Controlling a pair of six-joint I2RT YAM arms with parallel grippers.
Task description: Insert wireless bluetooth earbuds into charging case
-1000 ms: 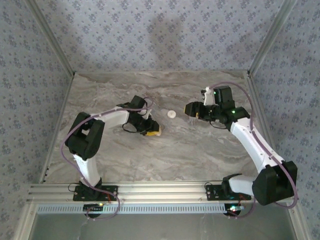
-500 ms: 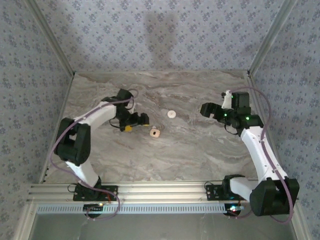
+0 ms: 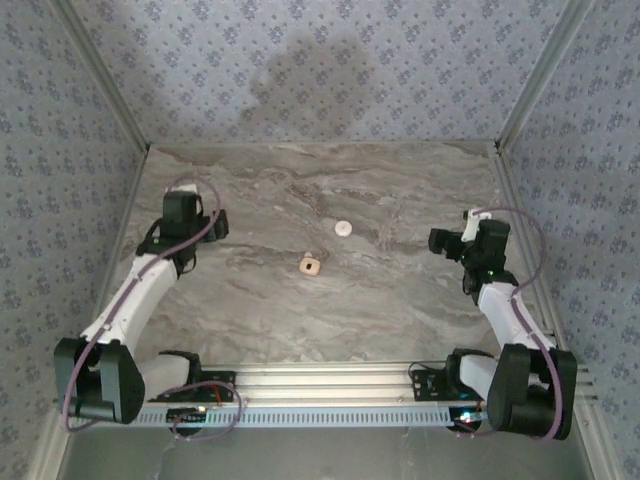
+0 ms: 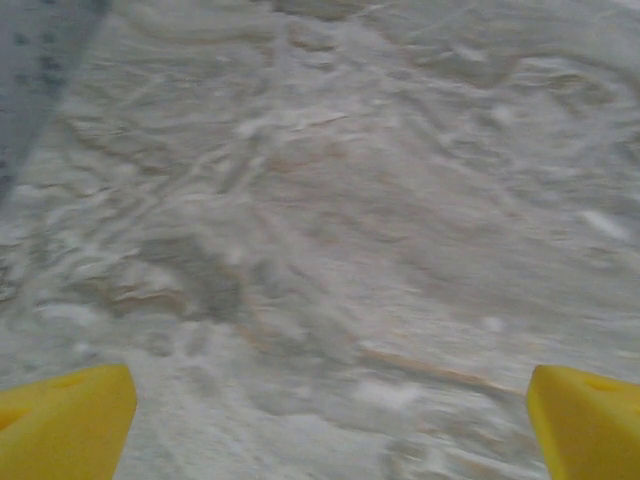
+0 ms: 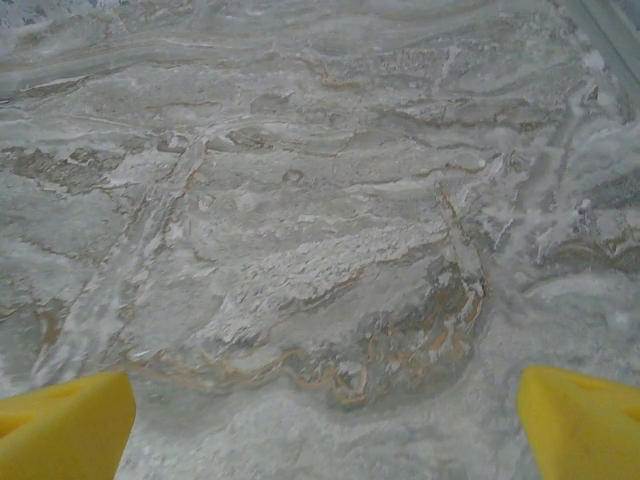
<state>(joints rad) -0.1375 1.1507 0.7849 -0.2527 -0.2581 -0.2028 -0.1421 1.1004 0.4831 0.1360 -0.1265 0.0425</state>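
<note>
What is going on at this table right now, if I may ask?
Nothing is being handled at this moment. The peach charging case lies near the middle of the marble table, with a flat white disc a little beyond it. The left gripper and right gripper are both open and empty, each over bare table off to its own side, well apart from the case. Whether the case is open or shut is too small to tell.
</note>
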